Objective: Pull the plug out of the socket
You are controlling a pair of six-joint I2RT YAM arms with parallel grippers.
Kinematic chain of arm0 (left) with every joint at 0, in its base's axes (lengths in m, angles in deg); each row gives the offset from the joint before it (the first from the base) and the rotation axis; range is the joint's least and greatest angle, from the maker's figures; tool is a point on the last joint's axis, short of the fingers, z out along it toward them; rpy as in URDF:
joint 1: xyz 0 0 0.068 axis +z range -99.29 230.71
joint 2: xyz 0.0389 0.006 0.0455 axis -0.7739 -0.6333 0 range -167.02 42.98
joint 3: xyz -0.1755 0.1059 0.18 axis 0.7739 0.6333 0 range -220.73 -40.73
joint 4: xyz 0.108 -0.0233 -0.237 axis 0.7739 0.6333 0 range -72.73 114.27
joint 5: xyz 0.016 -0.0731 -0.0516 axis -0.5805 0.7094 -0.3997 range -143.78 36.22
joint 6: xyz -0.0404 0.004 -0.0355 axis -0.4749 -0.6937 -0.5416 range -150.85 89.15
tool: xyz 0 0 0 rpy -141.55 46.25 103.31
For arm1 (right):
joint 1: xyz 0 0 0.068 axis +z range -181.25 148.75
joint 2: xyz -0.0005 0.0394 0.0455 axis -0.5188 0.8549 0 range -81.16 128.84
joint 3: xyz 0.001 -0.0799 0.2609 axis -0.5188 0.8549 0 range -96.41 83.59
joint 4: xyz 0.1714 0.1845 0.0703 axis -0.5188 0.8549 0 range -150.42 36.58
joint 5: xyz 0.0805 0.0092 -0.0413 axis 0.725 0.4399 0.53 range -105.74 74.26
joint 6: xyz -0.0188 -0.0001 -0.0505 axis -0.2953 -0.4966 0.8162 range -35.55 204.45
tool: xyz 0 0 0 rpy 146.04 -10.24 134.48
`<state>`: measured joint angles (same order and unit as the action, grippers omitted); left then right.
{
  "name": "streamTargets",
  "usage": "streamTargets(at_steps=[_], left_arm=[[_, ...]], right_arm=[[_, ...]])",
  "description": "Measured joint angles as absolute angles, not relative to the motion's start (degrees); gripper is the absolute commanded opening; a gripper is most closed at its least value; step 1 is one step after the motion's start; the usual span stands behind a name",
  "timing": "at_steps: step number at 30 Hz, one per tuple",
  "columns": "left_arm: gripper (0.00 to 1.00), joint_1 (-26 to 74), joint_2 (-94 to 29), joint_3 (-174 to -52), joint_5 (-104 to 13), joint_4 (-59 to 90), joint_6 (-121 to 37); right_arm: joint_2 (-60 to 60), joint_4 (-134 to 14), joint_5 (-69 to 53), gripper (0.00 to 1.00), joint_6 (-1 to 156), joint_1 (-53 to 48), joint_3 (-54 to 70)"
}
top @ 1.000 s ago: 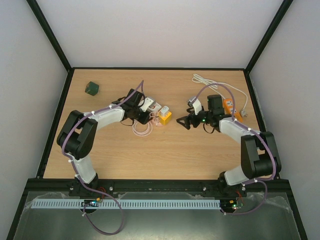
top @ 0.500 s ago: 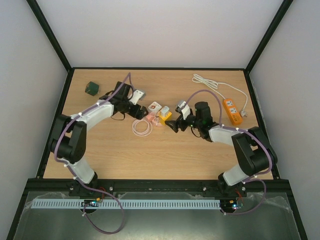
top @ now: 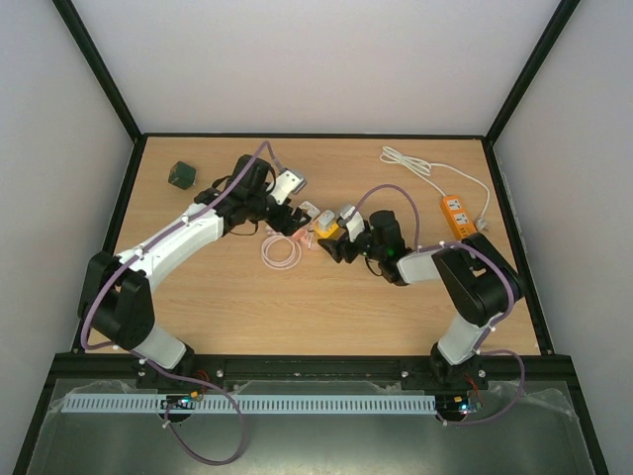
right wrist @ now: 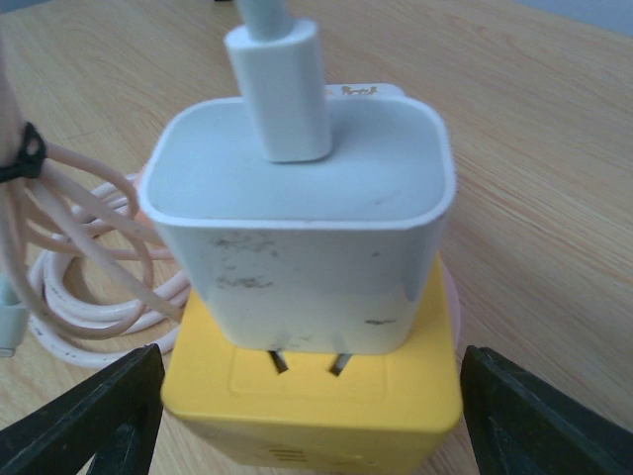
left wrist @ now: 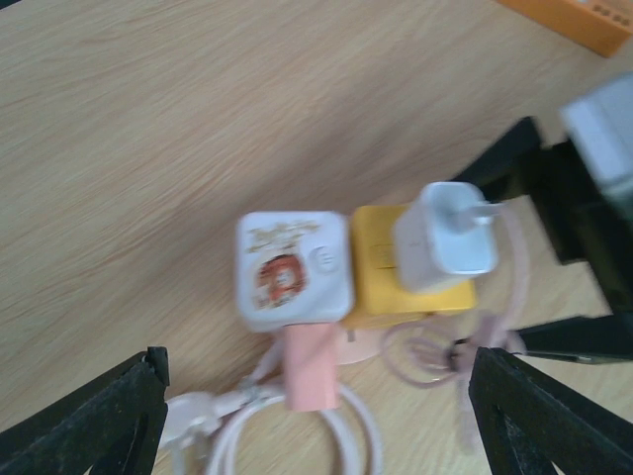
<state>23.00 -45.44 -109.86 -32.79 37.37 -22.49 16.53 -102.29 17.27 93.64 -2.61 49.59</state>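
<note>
Wooden table (top: 218,307), both pincers spread wide: right gripper (right wrist: 312,361) straddles the white plug (right wrist: 297,218) in the yellow socket (right wrist: 316,406), left gripper (left wrist: 316,371) hovers above, probably to brace it.

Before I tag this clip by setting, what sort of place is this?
Probably a robot lab cell: wooden table boxed by plain white walls, a white plug in a yellow socket as props.
</note>
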Motion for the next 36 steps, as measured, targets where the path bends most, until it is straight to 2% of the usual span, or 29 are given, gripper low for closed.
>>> streamTargets(at_steps=[12,19,36], left_arm=[[0.8,17.8,-48.7,-112.3,-33.7,37.1,-24.8],[0.73,14.7,-52.7,-113.3,-36.4,36.1,-25.7],[0.48,11.9,-59.9,-116.6,-44.5,34.3,-29.8]], right_arm=[[20.8,-109.7,15.3,0.65,93.3,-2.5,49.6],[21.2,-111.8,15.3,0.56,93.2,-2.3,50.2],[21.5,-114.2,15.0,0.43,92.7,-2.2,51.4]])
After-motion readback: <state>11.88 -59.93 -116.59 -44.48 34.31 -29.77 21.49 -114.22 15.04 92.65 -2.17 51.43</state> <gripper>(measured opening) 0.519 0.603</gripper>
